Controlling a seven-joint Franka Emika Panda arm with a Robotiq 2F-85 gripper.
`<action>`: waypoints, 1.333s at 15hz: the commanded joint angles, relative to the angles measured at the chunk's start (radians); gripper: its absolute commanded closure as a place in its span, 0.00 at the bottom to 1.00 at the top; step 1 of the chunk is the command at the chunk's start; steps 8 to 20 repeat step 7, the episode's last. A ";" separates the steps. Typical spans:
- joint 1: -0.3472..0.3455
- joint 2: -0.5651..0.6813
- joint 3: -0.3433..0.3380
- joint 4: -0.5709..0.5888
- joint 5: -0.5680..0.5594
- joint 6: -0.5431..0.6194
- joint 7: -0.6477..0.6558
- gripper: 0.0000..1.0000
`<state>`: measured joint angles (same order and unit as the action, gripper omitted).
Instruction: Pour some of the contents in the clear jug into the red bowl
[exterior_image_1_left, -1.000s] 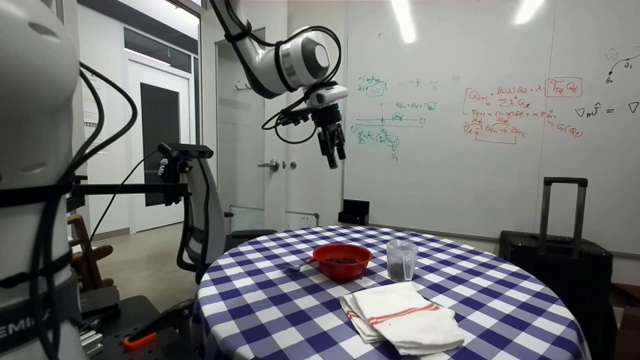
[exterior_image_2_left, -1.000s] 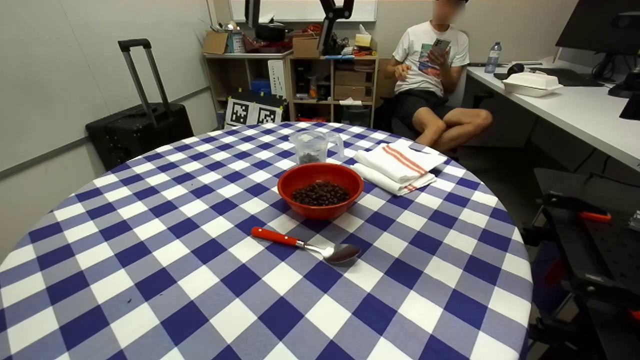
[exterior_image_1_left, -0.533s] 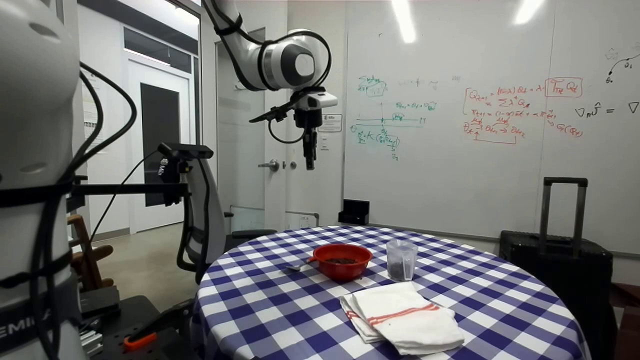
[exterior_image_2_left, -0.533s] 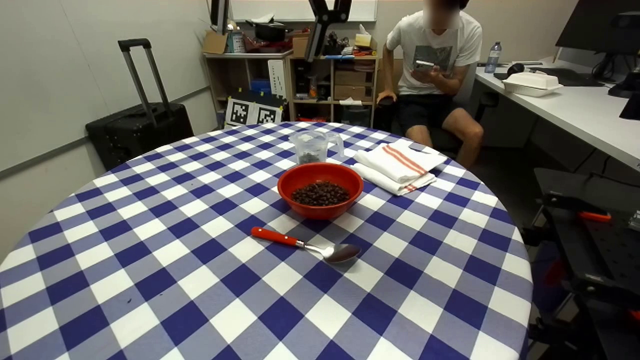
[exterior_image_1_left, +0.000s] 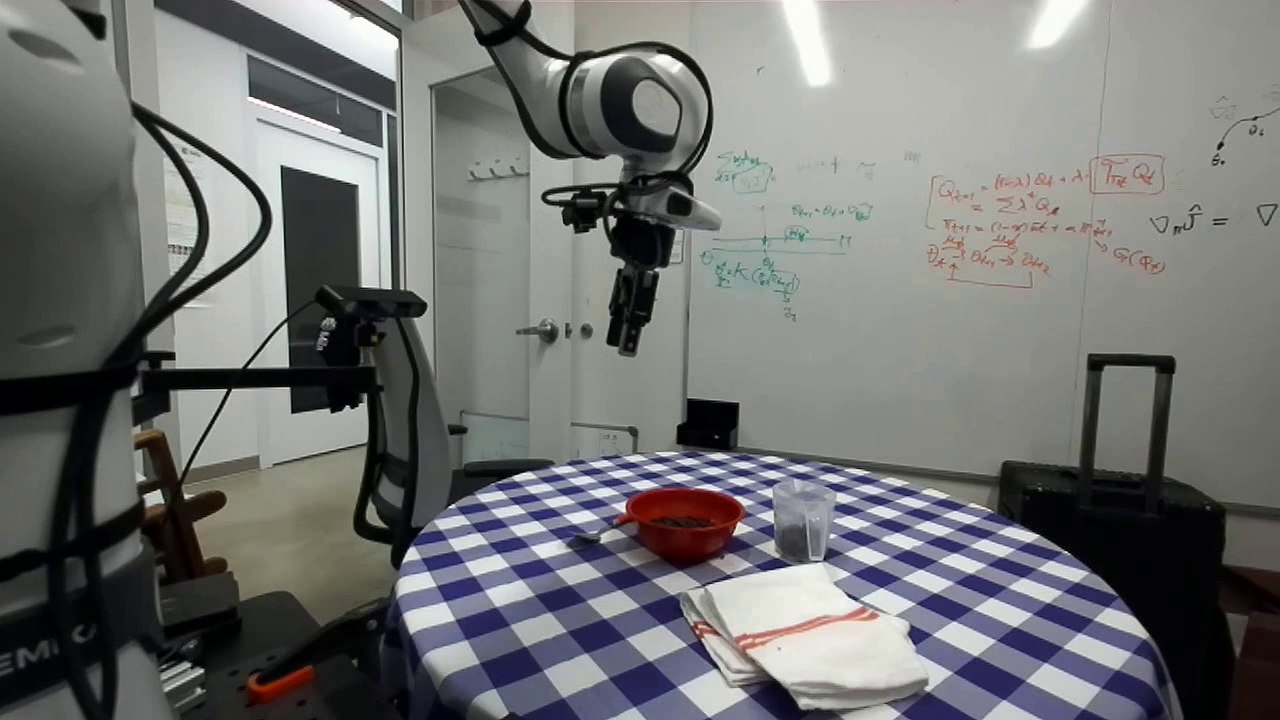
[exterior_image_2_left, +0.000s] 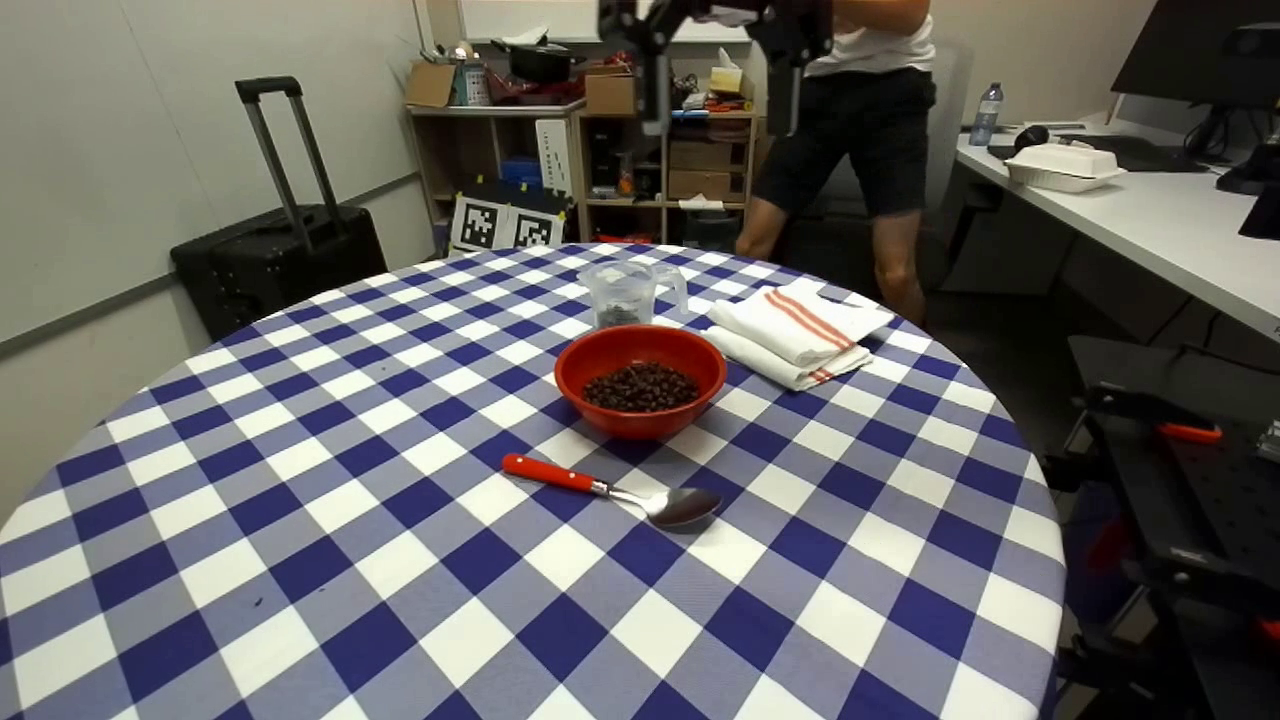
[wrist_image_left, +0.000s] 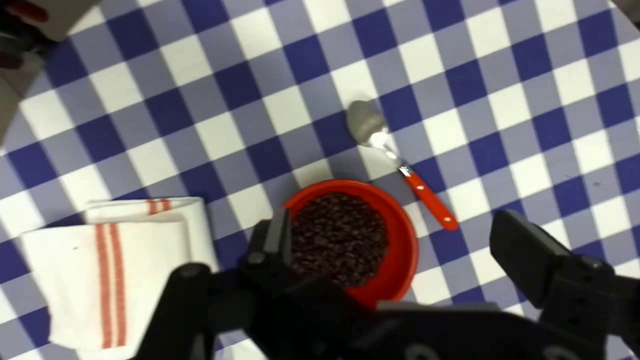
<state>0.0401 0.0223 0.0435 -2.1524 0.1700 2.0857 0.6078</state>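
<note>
The clear jug (exterior_image_1_left: 803, 520) stands upright on the table with dark contents at its bottom. It also shows behind the bowl in an exterior view (exterior_image_2_left: 622, 293), with its handle towards the cloth. In the wrist view it is hidden or out of view. The red bowl (exterior_image_2_left: 640, 425) stands close to the jug and holds dark bean-like pieces; it is partly covered by the gripper in the wrist view (wrist_image_left: 404, 245). My gripper (exterior_image_1_left: 628, 345) hangs high above the table, pointing down. Its fingers are wide apart and empty in the wrist view (wrist_image_left: 395, 242).
A spoon with a red handle (exterior_image_2_left: 550, 472) lies beside the bowl. A white folded cloth (exterior_image_1_left: 810, 635) with red stripes lies near the jug and bowl. The round table (exterior_image_2_left: 400, 600) has a checkered cloth. A person (exterior_image_2_left: 850, 140) stands behind the table. A black suitcase (exterior_image_1_left: 1110, 530) stands nearby.
The gripper has turned and is slightly lower; it shifted left, then back right in an exterior view. It stays open. The seated person has stood up. Jug, bowl, spoon and cloth have not moved.
</note>
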 joint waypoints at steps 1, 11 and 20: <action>-0.025 -0.029 -0.029 0.057 -0.149 -0.238 -0.057 0.00; -0.033 -0.033 -0.030 0.059 -0.180 -0.270 -0.062 0.00; -0.033 -0.033 -0.030 0.059 -0.180 -0.270 -0.062 0.00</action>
